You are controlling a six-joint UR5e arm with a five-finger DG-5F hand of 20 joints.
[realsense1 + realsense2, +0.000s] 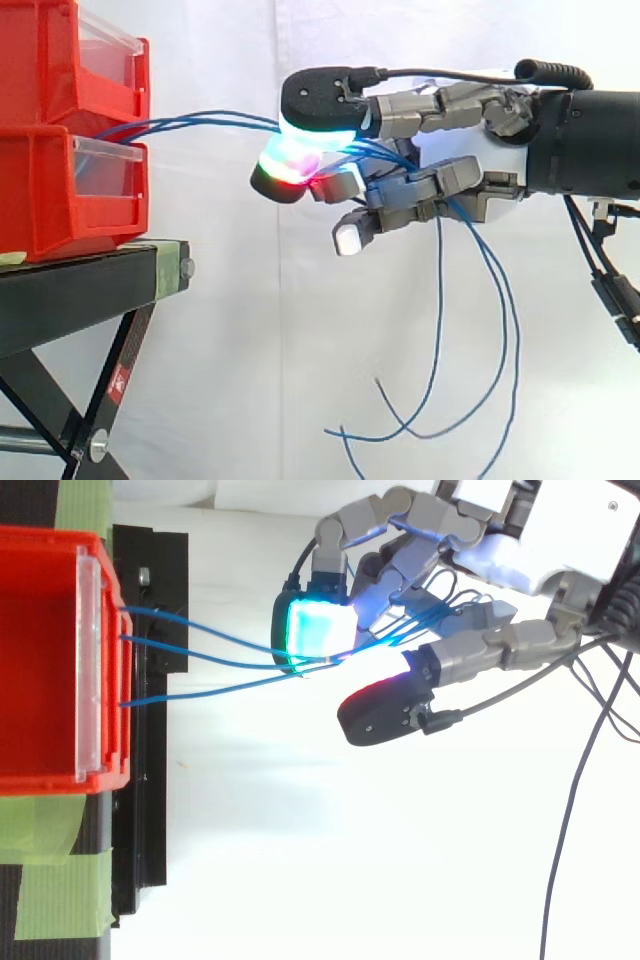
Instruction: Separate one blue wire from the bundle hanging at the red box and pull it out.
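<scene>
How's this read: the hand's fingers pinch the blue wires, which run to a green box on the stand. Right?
No: the box is red, not green, as the top view shows. The rest holds: the hand's fingers pinch the blue wires, which run to that box on the stand.

No readable text; red label on stand leg, print too small.
</scene>
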